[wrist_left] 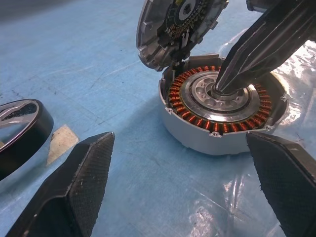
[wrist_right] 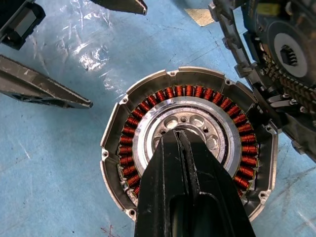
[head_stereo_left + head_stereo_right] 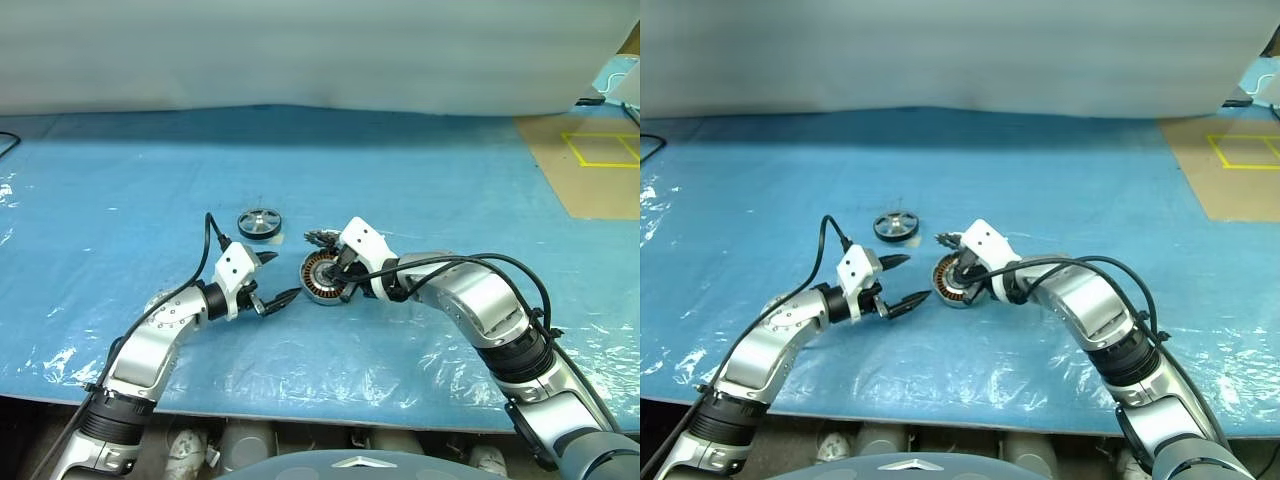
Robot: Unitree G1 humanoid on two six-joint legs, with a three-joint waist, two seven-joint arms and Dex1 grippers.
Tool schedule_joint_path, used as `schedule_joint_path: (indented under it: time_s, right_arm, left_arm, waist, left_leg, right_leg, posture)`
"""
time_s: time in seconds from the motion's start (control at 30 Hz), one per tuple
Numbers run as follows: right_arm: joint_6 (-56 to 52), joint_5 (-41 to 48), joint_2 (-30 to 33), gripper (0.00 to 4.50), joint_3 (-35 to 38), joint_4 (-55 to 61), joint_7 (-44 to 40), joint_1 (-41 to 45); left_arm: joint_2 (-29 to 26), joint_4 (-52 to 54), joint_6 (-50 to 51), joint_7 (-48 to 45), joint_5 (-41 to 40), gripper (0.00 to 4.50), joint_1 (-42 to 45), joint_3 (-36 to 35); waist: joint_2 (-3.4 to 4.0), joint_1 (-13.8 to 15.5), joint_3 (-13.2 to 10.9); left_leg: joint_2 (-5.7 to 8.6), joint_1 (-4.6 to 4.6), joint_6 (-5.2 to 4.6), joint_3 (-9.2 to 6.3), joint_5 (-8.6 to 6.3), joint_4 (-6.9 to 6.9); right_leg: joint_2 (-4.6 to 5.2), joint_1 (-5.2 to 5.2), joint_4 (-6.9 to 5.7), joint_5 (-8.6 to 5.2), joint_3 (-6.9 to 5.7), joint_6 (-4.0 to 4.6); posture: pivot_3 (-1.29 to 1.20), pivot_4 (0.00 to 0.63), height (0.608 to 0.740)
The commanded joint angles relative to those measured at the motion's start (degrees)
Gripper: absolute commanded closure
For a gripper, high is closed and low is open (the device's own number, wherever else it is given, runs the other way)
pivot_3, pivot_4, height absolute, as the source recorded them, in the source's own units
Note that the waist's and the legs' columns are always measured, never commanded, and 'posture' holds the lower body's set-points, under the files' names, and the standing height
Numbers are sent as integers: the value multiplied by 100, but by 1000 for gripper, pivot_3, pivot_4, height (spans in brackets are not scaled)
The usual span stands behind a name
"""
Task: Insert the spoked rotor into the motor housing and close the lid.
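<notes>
The motor housing (image 3: pixel 312 276) lies on the blue sheet with its copper windings (image 2: pixel 187 92) facing up. Its lid (image 3: pixel 322 238) stands open, hinged at the far rim, with the toothed inner face (image 1: pixel 183 19) showing. My right gripper (image 2: pixel 178 136) is shut, and its tips press into the silver hub at the housing's centre. My left gripper (image 3: pixel 281 277) is open just left of the housing, with nothing between its fingers (image 1: pixel 84 173). The spoked rotor (image 3: pixel 259 222), a dark ring with silver spokes, lies flat on the sheet behind the left gripper, apart from the housing.
A crinkled blue plastic sheet (image 3: pixel 120 180) covers the table. Brown board with yellow tape (image 3: pixel 600 165) lies at the back right. A pale wall (image 3: pixel 300 50) closes the far side. The table's front edge (image 3: pixel 300 402) runs close below the arms. A small tan scrap (image 1: pixel 61 140) lies beside the rotor.
</notes>
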State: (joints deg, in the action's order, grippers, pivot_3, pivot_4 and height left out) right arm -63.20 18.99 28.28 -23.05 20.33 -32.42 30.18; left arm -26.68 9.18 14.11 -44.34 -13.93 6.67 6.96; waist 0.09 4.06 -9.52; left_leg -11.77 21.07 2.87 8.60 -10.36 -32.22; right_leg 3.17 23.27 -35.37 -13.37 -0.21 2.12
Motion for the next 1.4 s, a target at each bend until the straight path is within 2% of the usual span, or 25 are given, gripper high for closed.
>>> schedule_joint_path:
  time_s: [0.03, 0.83, 0.93, 1.1, 1.27, 1.4]
  right_arm:
    - [16, -129, 123, 4483, -97, -20, -45, 62]
    - [249, -378, -48, 4483, -174, -100, -30, -43]
    - [86, -69, -166, 4483, 259, 216, -67, -10]
    - [-274, 919, -234, 4483, 1445, 956, -373, -153]
    - [-454, 1310, 146, 4483, 1800, 1326, -520, -543]
    - [-452, 1443, 384, 4483, 1855, 1458, -521, -811]
  left_arm:
    - [9, 147, -111, 62, -12, 0, 2, -100]
    - [-85, 351, 167, 132, -90, 0, 95, -160]
    - [-80, 406, 223, 142, -127, 0, 94, -180]
    - [-100, 465, 308, 148, -226, 0, 84, -294]
    - [-273, 523, 484, 18, -373, 0, 63, -446]
    - [-838, 611, 1581, -444, -1238, 0, 186, -946]
  waist:
    - [0, 1, 0]
    - [0, -5, 0]
    - [0, -5, 0]
    - [1, -1, 0]
    - [0, 7, 0]
    - [1, -14, -1]
  left_leg:
    - [0, 0, 0, 0, 0, -1]
    - [0, -2, 0, 0, 0, -2]
    - [0, -1, 0, 0, 0, -2]
    - [-1, 4, 0, 0, 0, 0]
    - [0, 4, 0, 0, 0, 2]
    - [-1, -1, 0, 1, 0, 2]
  right_leg:
    - [1, 0, 0, 0, 0, 0]
    - [0, 1, -3, 0, 2, 0]
    - [0, 1, -3, 0, 2, 0]
    - [-1, 8, -3, -1, 3, 1]
    - [-1, 4, 1, -1, 2, 1]
    - [-2, 8, -1, -1, 3, 1]
  posture:
    - [0, 150, 740]
    - [0, 150, 740]
    - [0, 150, 740]
    - [0, 150, 740]
    - [0, 150, 740]
    - [0, 150, 740]
